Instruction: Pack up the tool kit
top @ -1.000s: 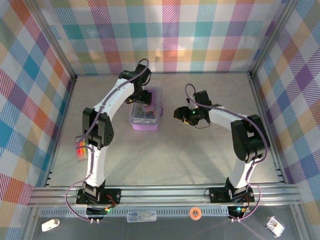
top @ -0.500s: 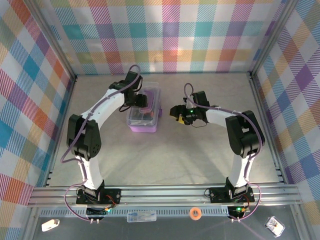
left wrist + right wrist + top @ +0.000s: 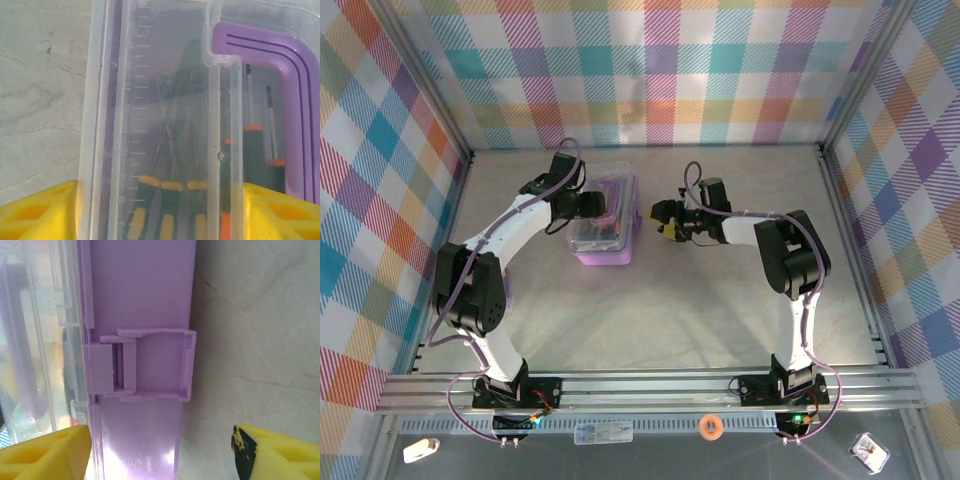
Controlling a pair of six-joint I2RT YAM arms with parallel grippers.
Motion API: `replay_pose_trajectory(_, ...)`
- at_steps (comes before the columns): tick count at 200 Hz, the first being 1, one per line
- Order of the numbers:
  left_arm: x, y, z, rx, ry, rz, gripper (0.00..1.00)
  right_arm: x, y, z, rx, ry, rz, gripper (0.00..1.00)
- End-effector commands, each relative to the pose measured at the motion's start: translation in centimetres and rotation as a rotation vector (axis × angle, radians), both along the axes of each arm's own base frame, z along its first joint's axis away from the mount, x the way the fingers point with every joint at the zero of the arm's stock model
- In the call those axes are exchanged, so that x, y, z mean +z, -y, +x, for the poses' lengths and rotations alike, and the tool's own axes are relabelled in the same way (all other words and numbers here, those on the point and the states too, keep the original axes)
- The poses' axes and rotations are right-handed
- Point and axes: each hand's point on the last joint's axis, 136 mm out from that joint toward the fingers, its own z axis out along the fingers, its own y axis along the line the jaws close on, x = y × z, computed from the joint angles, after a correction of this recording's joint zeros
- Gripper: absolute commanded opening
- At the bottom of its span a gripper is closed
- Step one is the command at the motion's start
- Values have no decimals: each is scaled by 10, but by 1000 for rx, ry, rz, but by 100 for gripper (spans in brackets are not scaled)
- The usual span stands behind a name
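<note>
Dimly, screwdrivers under the clear lid.

White arms, black joints, lilac cables, yellow claw pads

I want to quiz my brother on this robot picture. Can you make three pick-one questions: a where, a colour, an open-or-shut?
1. Where are the screwdrivers? A scattered loose; B inside the case; C standing in a cup.
2. What colour is the case's handle? A red; B green; C purple.
3. The right gripper is: A open; B shut; C holding a screwdriver.
Answers: B, they lie under the clear lid; C, it shows purple beside the lid; A, its yellow fingers stand apart.
</note>
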Motion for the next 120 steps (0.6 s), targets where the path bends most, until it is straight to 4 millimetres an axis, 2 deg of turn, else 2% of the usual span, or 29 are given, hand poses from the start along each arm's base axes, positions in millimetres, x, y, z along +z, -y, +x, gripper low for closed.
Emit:
replay_pose_trajectory(1, -98, -20, -88, 59, -466, 35, 54, 11, -13, 11, 29, 27, 66, 76)
replay_pose_trajectory(84, -93, -22, -88, 62, -460, 18, 53, -11, -41, 20, 64, -34, 113, 78)
replay_pose_trajectory(120, -93, -19, -88, 58, -461, 0, 53, 0, -51, 15, 99, 8, 147, 78)
